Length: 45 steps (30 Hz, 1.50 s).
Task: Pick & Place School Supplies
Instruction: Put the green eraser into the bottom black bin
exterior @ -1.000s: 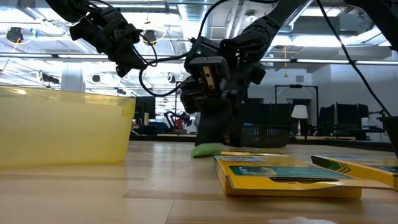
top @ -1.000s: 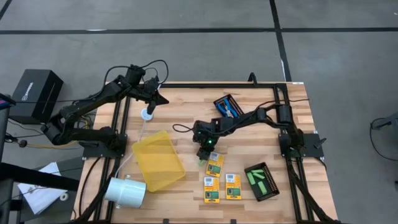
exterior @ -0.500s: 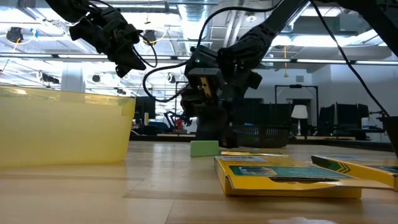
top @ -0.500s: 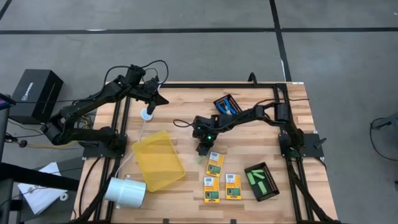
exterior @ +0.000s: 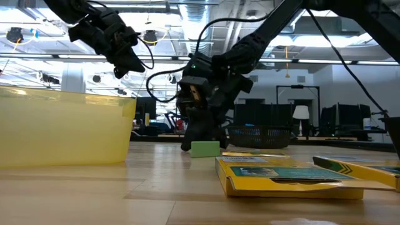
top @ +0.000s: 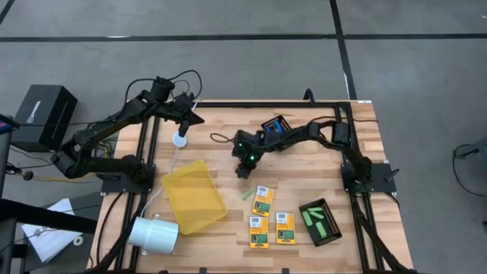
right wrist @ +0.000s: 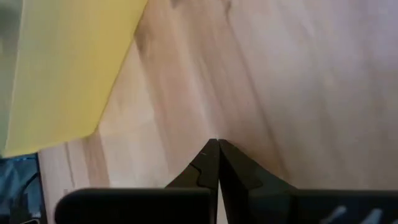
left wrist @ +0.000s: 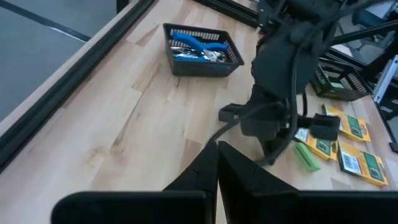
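Note:
A short green stick (top: 246, 193) lies flat on the wooden table beside three yellow-and-green crayon boxes (top: 263, 200). In the low view the green stick (exterior: 205, 149) rests just to the left of them. My right gripper (top: 243, 172) is shut and hangs low over the table, a little toward the far edge from the stick, with nothing in it; the right gripper (right wrist: 217, 143) faces bare wood. My left gripper (top: 184, 126) is shut and held high over the table's far left corner. Blue-handled scissors (left wrist: 198, 46) lie in a black mesh tray (top: 278, 128).
A yellow tray (top: 193, 195) lies at the table's left, with a white cylinder (top: 152, 233) near its front corner. A second black mesh tray (top: 319, 221) holding green sticks stands at the near right. A small white round piece (top: 180, 139) sits under the left arm.
My right gripper, shut throughout, has gone from right over the green stick toward the table's far edge. The stick stays on the table beside the crayon boxes, now lying flat and apart from the fingers.

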Motion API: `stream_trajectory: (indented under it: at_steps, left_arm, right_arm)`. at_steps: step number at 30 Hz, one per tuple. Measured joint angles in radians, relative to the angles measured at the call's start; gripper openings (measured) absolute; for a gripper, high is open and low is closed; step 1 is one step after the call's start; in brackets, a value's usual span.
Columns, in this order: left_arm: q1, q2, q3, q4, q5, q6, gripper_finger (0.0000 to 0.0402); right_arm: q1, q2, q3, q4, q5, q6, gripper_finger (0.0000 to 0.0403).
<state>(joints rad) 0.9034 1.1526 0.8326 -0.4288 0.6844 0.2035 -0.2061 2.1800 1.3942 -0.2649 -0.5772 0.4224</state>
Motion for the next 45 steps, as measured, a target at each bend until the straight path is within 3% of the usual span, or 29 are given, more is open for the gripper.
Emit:
stream_trajectory:
  at_steps: [7, 11, 15, 21, 26, 29, 39, 45]
  left_arm:
    - [0.008, 0.0, 0.0, 0.005, 0.001, 0.0, 0.0002]
    - [0.02, 0.0, 0.0, 0.017, 0.002, 0.001, 0.0002]
    - [0.039, 0.0, 0.0, 0.021, 0.001, 0.001, 0.0002]
    - [0.058, 0.0, 0.0, 0.029, 0.001, 0.0, 0.0002]
    - [0.058, 0.0, 0.0, 0.035, 0.001, -0.002, 0.0002]
    - [0.058, 0.0, 0.0, 0.035, 0.001, -0.005, 0.0002]
    - [0.05, 0.0, 0.0, 0.042, 0.001, -0.096, 0.0002]
    - [0.05, 0.0, 0.0, 0.042, 0.0, -0.101, 0.0002]
  right_arm:
    - [-0.066, -0.09, 0.082, 0.014, -0.154, -0.016, 0.0]
    - [-0.086, -0.14, 0.088, -0.04, -0.19, -0.037, 0.0011]
    - [-0.086, -0.193, 0.091, -0.21, -0.217, -0.141, 0.0055]
    - [-0.046, -0.204, 0.09, -0.386, -0.204, -0.305, 0.0156]
    - [-0.005, -0.193, 0.09, -0.419, -0.119, -0.44, 0.0232]
    - [0.023, -0.195, 0.09, -0.42, -0.021, -0.545, 0.0252]
    - [0.133, -0.195, 0.09, -0.52, 0.163, -0.932, 0.0226]
    - [0.167, -0.195, 0.09, -0.491, 0.203, -1.007, 0.022]
